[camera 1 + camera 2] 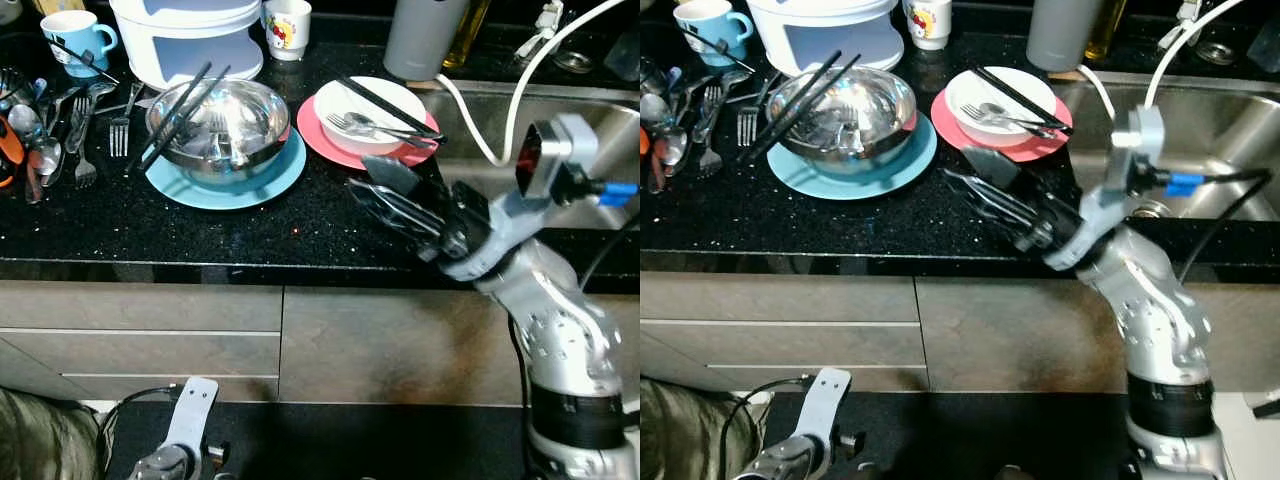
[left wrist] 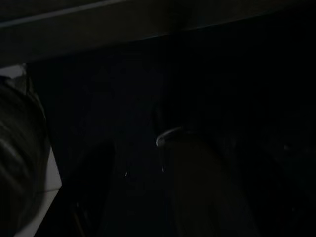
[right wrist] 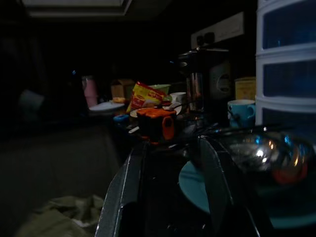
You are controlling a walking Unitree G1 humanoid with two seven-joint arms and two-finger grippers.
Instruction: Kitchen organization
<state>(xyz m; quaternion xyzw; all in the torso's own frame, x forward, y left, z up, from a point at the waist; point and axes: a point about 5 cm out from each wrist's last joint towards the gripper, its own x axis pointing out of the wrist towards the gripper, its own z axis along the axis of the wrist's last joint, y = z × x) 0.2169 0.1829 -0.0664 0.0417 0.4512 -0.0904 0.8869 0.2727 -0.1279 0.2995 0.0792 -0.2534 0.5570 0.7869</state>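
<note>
Grey drawer fronts (image 1: 200,335) sit beneath the counter, dark floor (image 1: 360,445) below.

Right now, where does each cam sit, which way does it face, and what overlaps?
Left eye: on the head, looking down at the counter; right arm reaches over it, right tool open.
Right eye: same spot and scene, shifted; left arm low by the drawers.
Left wrist: hangs in shade, too dark to read.
Right wrist: looks along the counter past its fingers.
Shared: steel bowl on blue plate, blue mug.
</note>
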